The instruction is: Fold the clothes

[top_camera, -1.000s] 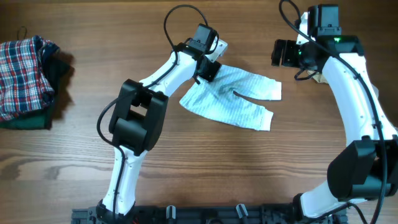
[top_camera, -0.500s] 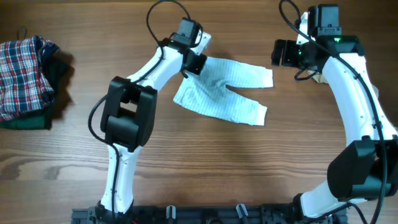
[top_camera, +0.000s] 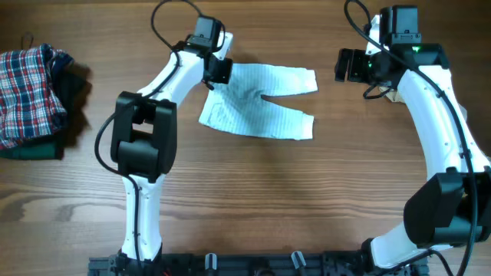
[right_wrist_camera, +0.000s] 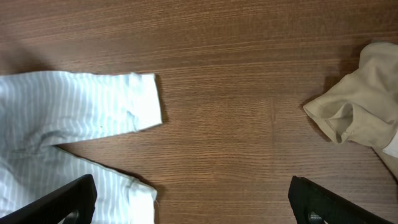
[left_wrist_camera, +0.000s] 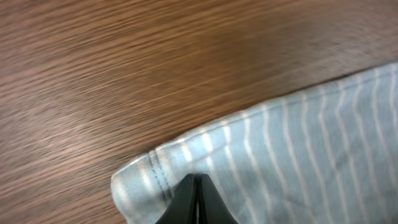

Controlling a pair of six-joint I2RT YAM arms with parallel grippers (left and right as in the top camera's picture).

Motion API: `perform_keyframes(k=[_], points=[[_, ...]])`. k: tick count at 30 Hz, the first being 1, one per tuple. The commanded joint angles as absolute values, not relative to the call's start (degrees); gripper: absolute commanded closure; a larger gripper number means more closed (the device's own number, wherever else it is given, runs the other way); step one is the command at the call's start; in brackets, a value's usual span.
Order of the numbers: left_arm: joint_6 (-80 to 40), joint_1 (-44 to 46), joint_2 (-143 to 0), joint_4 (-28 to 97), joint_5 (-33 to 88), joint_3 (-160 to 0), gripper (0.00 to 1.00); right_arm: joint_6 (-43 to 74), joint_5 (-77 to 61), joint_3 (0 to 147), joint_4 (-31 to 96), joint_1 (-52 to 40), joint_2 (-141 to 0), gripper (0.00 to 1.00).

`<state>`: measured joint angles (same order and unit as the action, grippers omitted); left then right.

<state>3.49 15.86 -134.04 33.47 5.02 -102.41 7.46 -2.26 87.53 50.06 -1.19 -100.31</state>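
Pale blue striped baby trousers (top_camera: 257,100) lie flat at the table's back middle, legs pointing right. My left gripper (top_camera: 218,70) is shut on their waistband corner, which shows close up in the left wrist view (left_wrist_camera: 186,163) with the closed fingertips (left_wrist_camera: 198,186) pinching the fabric. My right gripper (top_camera: 345,65) is open and empty, hovering to the right of the trouser legs; its view shows the leg cuffs (right_wrist_camera: 140,102) at the left and its fingers (right_wrist_camera: 193,199) wide apart over bare wood.
A pile of clothes with a red plaid garment (top_camera: 31,88) on top sits at the far left edge. A beige garment (right_wrist_camera: 360,106) lies by the right arm, partly hidden under it in the overhead view (top_camera: 393,96).
My left gripper has dragged the trousers to the left and towards the back of the table, holding the waistband. The right arm has not moved.
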Motion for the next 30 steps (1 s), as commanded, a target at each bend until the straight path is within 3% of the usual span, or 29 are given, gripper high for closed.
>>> perform_keyframes(k=[1,5,21,28,30], points=[[-4.0,13.9,-135.0,34.8,2.9,-102.7,0.96,7.5,-1.1,87.6,49.9,-1.1,-100.7,0.0],[-9.7,12.1,-135.0,35.2,2.9,-102.7,0.96,7.5,-1.1,87.7,49.9,-1.1,-100.7,0.01],[-9.6,11.2,-131.6,34.9,5.1,-102.8,0.95,7.5,-1.1,87.6,49.9,-1.1,-100.7,0.0],[-8.4,11.1,-124.3,35.4,1.4,-102.8,0.88,7.5,-1.1,87.6,49.9,-1.1,-100.7,0.0],[-4.5,11.1,-123.7,35.7,0.9,-102.8,0.81,7.5,-1.1,87.6,49.9,-1.1,-100.7,0.0]])
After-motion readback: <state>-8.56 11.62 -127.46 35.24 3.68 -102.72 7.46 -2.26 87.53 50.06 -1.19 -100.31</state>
